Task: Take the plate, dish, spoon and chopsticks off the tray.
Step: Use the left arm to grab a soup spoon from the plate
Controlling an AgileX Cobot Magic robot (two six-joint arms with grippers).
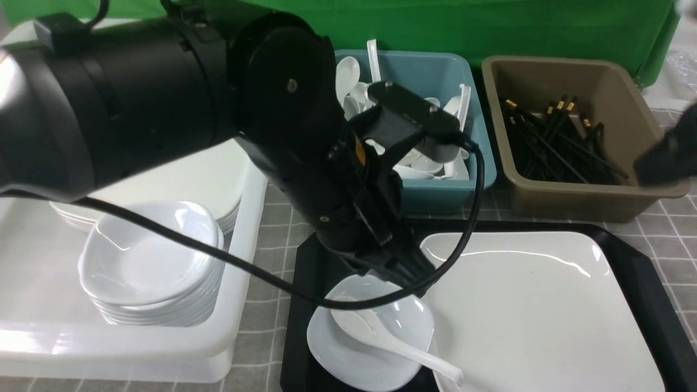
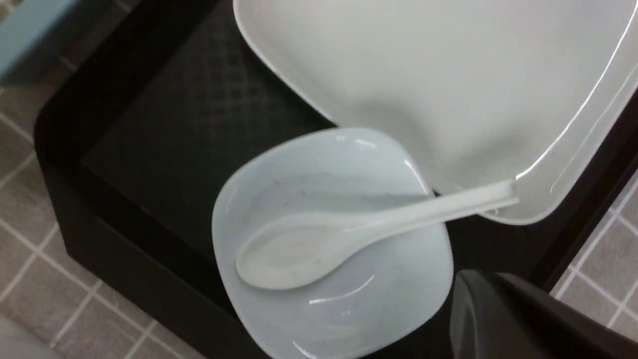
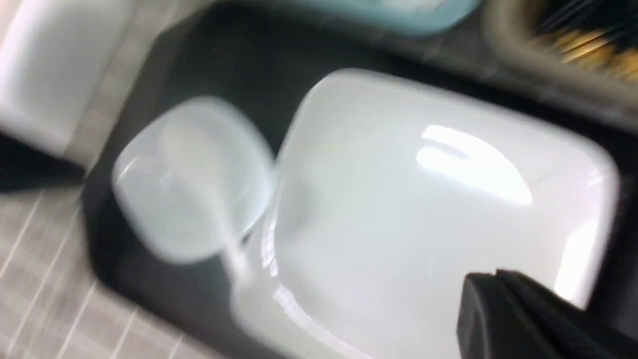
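Tray (image 1: pixel 675 326) rim: left part bare.
Spoon (image 2: pixel 299 249): laid across dish (image 2: pixel 398 289), overhanging plate (image 2: pixel 423 60).
Left gripper (image 2: pixel 491 319), right gripper (image 3: pixel 508 319): jaws together.

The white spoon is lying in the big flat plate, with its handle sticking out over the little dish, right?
No, those two are swapped: the spoon's bowl lies in the little dish, and its handle reaches over the big flat plate. The left wrist view shows this.
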